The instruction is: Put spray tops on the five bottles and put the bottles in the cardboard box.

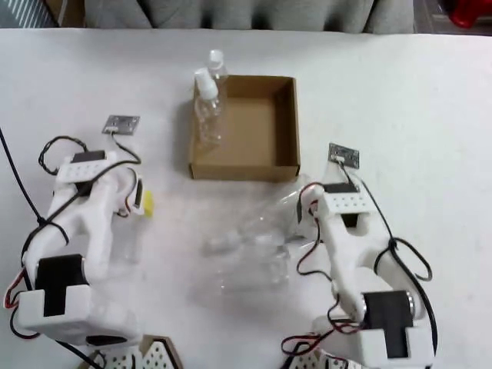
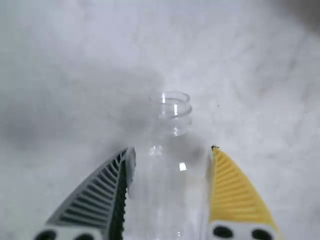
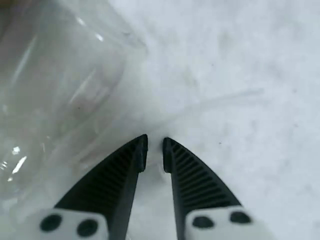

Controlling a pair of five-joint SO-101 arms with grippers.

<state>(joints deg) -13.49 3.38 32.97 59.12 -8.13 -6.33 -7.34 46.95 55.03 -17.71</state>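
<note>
The left gripper (image 2: 170, 150) grasps an uncapped clear bottle (image 2: 175, 107) between its grey and yellow fingers, low over the table (image 1: 415, 100), well apart from the box (image 1: 296, 123). The right gripper (image 3: 154, 142) has its black fingers almost together, a slim gap left; whether they pinch anything cannot be told. A thin clear tube (image 3: 220, 102) lies past them. 2 capped bottles (image 1: 207, 104) stand at the box's edge. More uncapped ones (image 1: 250, 261) lie between the arms.

A white table (image 1: 430, 115) runs back to a grey cushioned seat (image 1: 254, 11), a red object (image 1: 470, 11) beside it.
</note>
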